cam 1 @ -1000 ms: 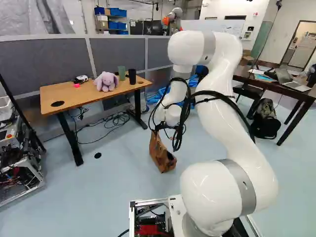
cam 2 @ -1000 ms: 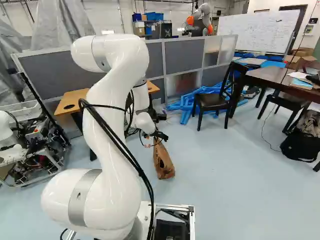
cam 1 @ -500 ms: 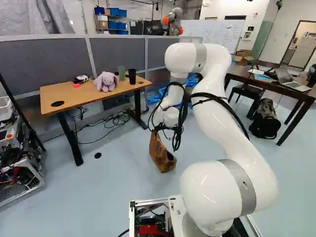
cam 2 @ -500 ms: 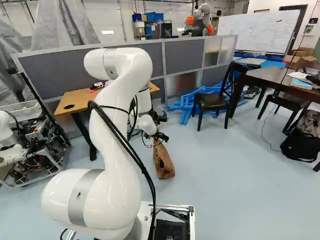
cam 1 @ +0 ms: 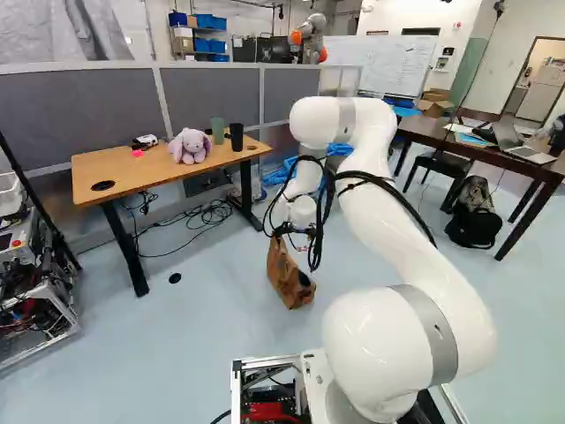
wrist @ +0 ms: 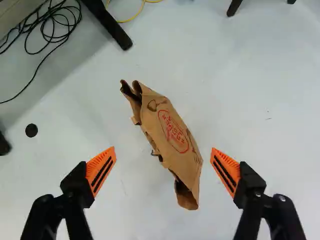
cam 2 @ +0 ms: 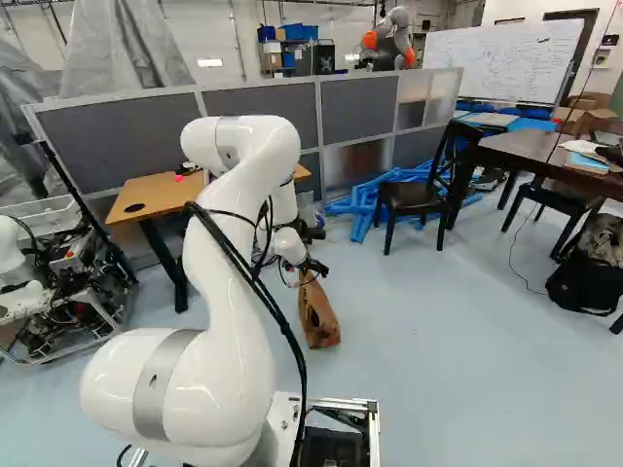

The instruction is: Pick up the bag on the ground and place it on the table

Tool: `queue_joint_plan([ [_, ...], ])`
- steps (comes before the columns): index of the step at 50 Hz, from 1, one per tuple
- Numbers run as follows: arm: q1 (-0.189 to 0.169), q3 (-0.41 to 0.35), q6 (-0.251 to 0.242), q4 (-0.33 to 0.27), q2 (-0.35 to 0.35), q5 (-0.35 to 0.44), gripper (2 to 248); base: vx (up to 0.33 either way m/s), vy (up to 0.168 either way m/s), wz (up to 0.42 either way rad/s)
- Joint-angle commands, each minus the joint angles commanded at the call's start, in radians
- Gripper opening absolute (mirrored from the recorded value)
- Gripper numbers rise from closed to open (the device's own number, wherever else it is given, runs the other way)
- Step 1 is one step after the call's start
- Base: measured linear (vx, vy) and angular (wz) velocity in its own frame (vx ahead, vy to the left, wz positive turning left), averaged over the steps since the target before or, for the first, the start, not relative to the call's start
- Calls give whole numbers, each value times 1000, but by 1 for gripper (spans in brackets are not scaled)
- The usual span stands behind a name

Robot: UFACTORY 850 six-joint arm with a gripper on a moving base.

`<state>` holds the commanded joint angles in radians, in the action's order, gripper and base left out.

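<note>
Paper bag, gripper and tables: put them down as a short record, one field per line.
bag: brown paper
bag place: on the floor
gripper: open, pointing down towards the bag
grip on bag: none
wooden table: at the left of the left base view
on wooden table: purple stuffed rabbit, green cup, black cup
dark table: at the right of both base views
on dark table: laptop, among other things

Glossy wht rounded arm [cam 1: 410, 234] w/ smooth gry band [cam 1: 434, 329] nr the base, long blk cables [cam 2: 240, 276], silver metal base frame [cam 1: 265, 361]; blk 2-finger gripper [cam 2: 315, 268] w/ orange ribbed pads [wrist: 95, 165], dk slots.
</note>
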<state>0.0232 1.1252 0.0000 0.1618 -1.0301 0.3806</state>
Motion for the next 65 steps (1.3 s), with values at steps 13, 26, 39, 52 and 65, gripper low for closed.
queue_joint_plan([
  [13,2,42,0,0,-50,0,247,0,0,0],
  [26,2,76,0,0,-97,0,247,0,0,0],
  [39,2,111,-2,0,-143,0,247,0,0,0],
  [52,2,148,-109,0,-190,0,247,0,0,0],
  [65,2,185,-242,0,-236,0,247,0,0,0],
])
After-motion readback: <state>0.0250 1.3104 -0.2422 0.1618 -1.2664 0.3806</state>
